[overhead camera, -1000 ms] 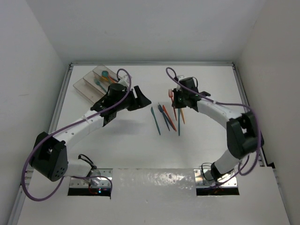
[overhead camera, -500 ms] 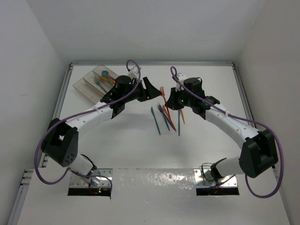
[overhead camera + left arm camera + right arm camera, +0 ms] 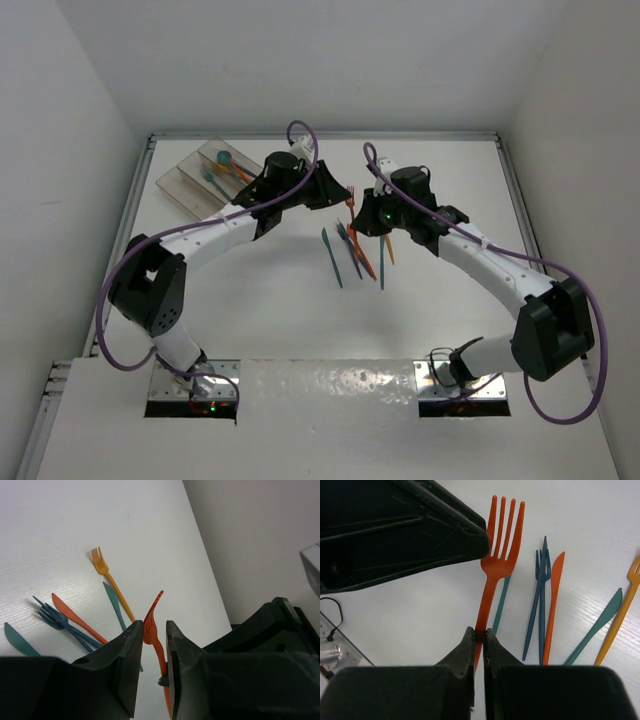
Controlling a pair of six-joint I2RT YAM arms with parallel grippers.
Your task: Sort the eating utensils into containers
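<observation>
Nearest us, loose utensils [image 3: 355, 255] fan across the table [image 3: 300, 310], some tips hidden under our right gripper [image 3: 477, 632], which clamps the handle of the red fork [image 3: 497, 565]. Our left gripper [image 3: 154, 626], fingers apart, has swung in from 9 o'clock to straddle its head. Beyond, at 10 o'clock, the left arm [image 3: 215, 225] partly hides the tray [image 3: 185, 180].

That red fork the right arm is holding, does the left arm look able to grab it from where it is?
Probably yes. The left gripper is open, with a finger on either side of the red fork near its neck and nothing between. The right gripper pinches only the handle, farther down.
</observation>
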